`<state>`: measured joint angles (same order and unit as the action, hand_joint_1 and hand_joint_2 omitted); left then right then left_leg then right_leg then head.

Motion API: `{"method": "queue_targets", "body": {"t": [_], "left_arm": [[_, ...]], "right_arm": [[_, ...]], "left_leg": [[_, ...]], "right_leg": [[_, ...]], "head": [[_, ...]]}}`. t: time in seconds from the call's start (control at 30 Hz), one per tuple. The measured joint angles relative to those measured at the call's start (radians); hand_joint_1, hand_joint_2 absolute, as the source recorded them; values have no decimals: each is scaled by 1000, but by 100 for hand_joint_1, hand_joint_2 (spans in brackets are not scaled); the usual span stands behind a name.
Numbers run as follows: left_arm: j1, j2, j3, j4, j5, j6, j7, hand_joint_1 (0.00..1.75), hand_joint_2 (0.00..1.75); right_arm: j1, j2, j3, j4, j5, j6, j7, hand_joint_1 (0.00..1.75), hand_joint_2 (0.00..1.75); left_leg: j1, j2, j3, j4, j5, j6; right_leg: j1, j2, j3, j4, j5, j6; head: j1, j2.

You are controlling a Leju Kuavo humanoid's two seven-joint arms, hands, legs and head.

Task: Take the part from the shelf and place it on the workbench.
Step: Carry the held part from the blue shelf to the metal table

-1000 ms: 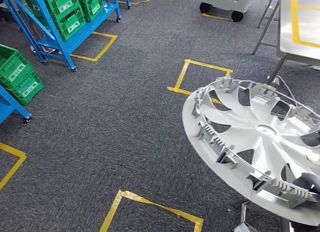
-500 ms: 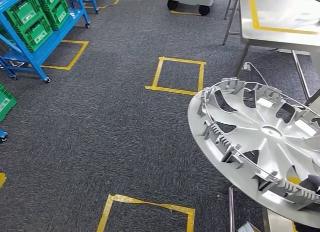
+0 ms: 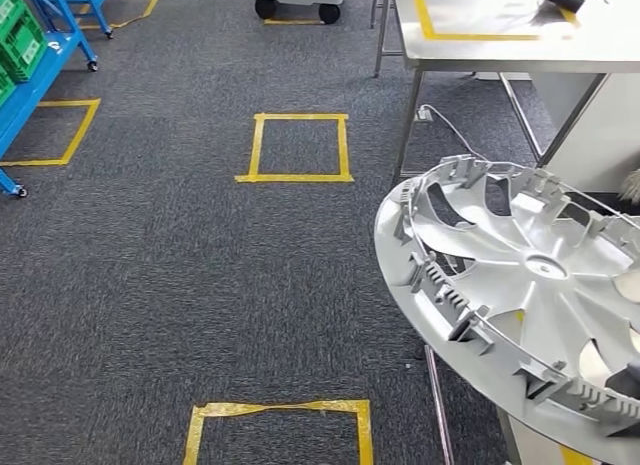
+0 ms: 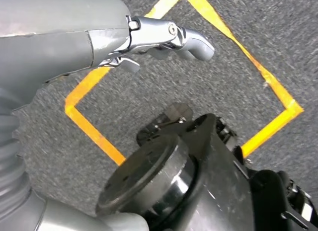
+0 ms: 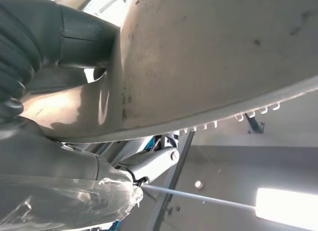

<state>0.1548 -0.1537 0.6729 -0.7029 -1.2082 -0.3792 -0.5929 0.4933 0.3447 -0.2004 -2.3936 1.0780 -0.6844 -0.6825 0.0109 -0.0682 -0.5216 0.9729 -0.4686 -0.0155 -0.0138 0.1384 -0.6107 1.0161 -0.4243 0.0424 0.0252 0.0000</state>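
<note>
Right wrist view: right hand [image 5: 56,107] gripping wheel cover [image 5: 210,57] rim; left hand [image 4: 123,37] w/ fingers extended, nothing held.

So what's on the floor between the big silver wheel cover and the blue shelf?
In the head view, between the wheel cover and the blue shelf lies grey carpet with a yellow tape square on it.

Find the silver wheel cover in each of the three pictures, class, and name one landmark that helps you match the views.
Head view: the wheel cover fills the lower right, ribbed inner side up, in front of the workbench.
Left wrist view: not in it; the left hand hangs over yellow floor tape.
Right wrist view: its smooth face spans the top, gripped by the right hand.
Shared landmark: the cover's clipped rim.
</note>
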Motion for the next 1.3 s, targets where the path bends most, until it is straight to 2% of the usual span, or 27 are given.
{"method": "queue_targets", "body": {"t": [0.07, 0.13, 0.17, 0.2, 0.23, 0.27, 0.33, 0.37, 0.4, 0.5, 0.57, 0.63, 0.67, 0.7, 0.73, 0.77, 0.8, 0.87, 0.93, 1.0, 1.03, 1.07, 1.13, 1.2, 1.23, 1.27, 1.3], "left_arm": [[-1, 3, -12, 0, 3, 2, 0, 0, 175], [1, 6, -21, 1, 5, 5, 0, 0, 175], [3, 7, -26, 2, 6, 7, 0, 0, 175], [5, 8, -31, 3, 8, 10, 1, 0, 175], [5, 8, -37, 3, 11, 13, 3, 0, 175], [5, 8, -44, 4, 15, 17, 5, 0, 175], [5, 10, -57, 4, 23, 23, 11, 0, 175], [5, 12, -63, 4, 27, 25, 13, 0, 175], [4, 14, -67, 5, 29, 27, 15, 0, 175], [3, 18, -83, 5, 36, 28, 18, 0, 175], [2, 19, -96, 6, 45, 30, 20, 0, 175], [3, 21, -108, 10, 52, 32, 22, 0, 175], [5, 22, -112, 12, 54, 32, 22, 0, 175], [6, 23, -115, 13, 54, 33, 23, 0, 175], [7, 25, -117, 15, 55, 33, 23, 0, 175], [8, 26, -120, 15, 57, 34, 23, 0, 175], [8, 27, -123, 16, 60, 35, 23, 0, 175], [7, 30, -130, 17, 71, 39, 26, 0, 175], [7, 35, -142, 20, 91, 45, 34, 0, 175], [8, 40, -160, 21, 116, 51, 41, 0, 175], [8, 43, -169, 22, 127, 54, 42, 0, 175], [9, 46, -177, 22, 136, 58, 43, 0, 175], [13, 51, -190, 22, 150, 62, 49, 0, 175], [18, 54, -201, 23, 160, 63, 55, 0, 175], [19, 55, -206, 23, 164, 63, 56, 0, 175], [19, 56, -211, 24, 168, 63, 57, 0, 175], [20, 56, -216, 24, 173, 63, 57, 0, 175]], "right_arm": [[3, 0, -6, -1, -1, 0, 0, 175, 175], [2, 0, -8, -1, -4, 0, 0, 175, 175], [2, 0, -10, -1, -5, 0, 0, 175, 175], [3, 0, -13, -1, -7, 0, 0, 175, 175], [5, 0, -17, -1, -10, 0, 0, 175, 175], [6, 0, -21, -1, -13, 0, 0, 175, 175], [7, 0, -27, -1, -18, 0, 0, 175, 175], [8, 0, -30, -1, -19, 0, 0, 175, 175], [8, 0, -31, -1, -19, 0, 0, 175, 175], [12, 0, -37, -2, -20, 0, 0, 175, 175], [14, 0, -41, -4, -17, 0, 1, 175, 175], [14, 1, -45, -6, -15, 0, 1, 175, 175], [13, 1, -46, -6, -14, 0, 1, 175, 175], [14, 1, -47, -6, -13, 0, 1, 175, 175], [14, 1, -48, -6, -12, 0, 1, 175, 175], [14, 1, -49, -6, -11, 0, 2, 175, 175], [14, 1, -51, -6, -10, 0, 2, 175, 175], [13, 1, -53, -6, -2, 0, 10, 175, 175], [14, 1, -50, -10, 44, 0, 61, 175, 175], [19, 1, -35, -17, 129, 0, 148, 175, 175], [23, 1, -25, -21, 166, 0, 185, 175, 175], [25, 1, -14, -25, 191, 0, 208, 175, 175], [25, 1, 7, -31, 215, 0, 227, 175, 175], [23, 1, 24, -32, 224, 0, 233, 175, 175], [23, 1, 28, -32, 225, 0, 235, 175, 175], [24, 1, 30, -32, 225, 0, 237, 175, 175], [24, 1, 31, -32, 225, 0, 238, 175, 175]], "left_leg": [[1, 29, 1, -6, 5, 13], [-1, 60, 1, -7, 5, 20], [-3, 75, 1, -7, 5, 21], [-3, 91, 2, -7, 4, 21], [-3, 105, 2, -6, 3, 20], [-2, 118, 4, -6, 2, 17], [-2, 139, 10, -5, -4, 8], [-4, 147, 13, -3, -8, 1], [-6, 153, 15, -1, -10, -5], [-4, 168, 18, 0, -12, -21], [0, 134, -1, 38, -44, -29], [1, 88, -58, 158, -111, -29], [0, 79, -93, 228, -139, -28], [-1, 75, -120, 280, -152, -25], [-2, 71, -133, 298, -145, -22], [-3, 67, -127, 277, -118, -17], [-5, 59, -105, 222, -78, -11], [-4, 12, -49, 90, -12, 0], [-3, -21, -23, 24, 1, 3], [-4, -7, -20, 12, 0, 5], [-4, 5, -18, 8, 3, 10], [-4, 18, -17, 4, 5, 15], [-5, 49, -14, 1, 5, 22], [-7, 81, -12, 1, 3, 25], [-7, 95, -10, 1, 2, 25], [-7, 108, -8, 2, 0, 23], [-7, 120, -5, 2, -3, 20]], "right_leg": [[2, -45, -31, 49, -30, 8], [3, -108, -87, 175, -98, 14], [2, -122, -116, 240, -125, 17], [0, -129, -132, 281, -138, 20], [-2, -133, -129, 285, -132, 23], [-5, -139, -103, 246, -109, 25], [-9, -172, -16, 105, -56, 31], [-9, -184, 18, 50, -41, 28], [-8, -191, 36, 19, -37, 23], [-4, -167, 31, 15, -35, -3], [-4, -148, 26, 12, -29, -18], [-4, -128, 22, 10, -25, -28], [-2, -117, 20, 10, -24, -30], [0, -104, 19, 10, -23, -32], [2, -91, 19, 10, -23, -33], [3, -76, 20, 10, -23, -33], [4, -62, 21, 10, -23, -32], [5, -36, 20, 12, -22, -30], [2, -13, 11, 14, -18, -20], [-3, 7, -1, 11, -12, -6], [-3, -4, -8, 17, -16, -2], [-1, -29, -21, 38, -29, 3], [3, -98, -72, 144, -90, 9], [1, -127, -130, 269, -143, 17], [0, -131, -139, 293, -145, 20], [-2, -135, -128, 277, -130, 22], [-3, -144, -96, 224, -101, 23]], "head": [[8, 0], [15, 0], [16, 0], [15, 0], [16, 0], [16, 0], [16, 0], [15, 0], [14, 0], [12, 0], [12, 0], [12, 0], [12, 0], [12, 0], [12, 0], [12, 0], [12, 0], [12, 0], [12, 0], [13, 0], [13, 0], [16, 0], [18, 0], [19, 0], [19, 0], [19, 0], [19, 0]]}}
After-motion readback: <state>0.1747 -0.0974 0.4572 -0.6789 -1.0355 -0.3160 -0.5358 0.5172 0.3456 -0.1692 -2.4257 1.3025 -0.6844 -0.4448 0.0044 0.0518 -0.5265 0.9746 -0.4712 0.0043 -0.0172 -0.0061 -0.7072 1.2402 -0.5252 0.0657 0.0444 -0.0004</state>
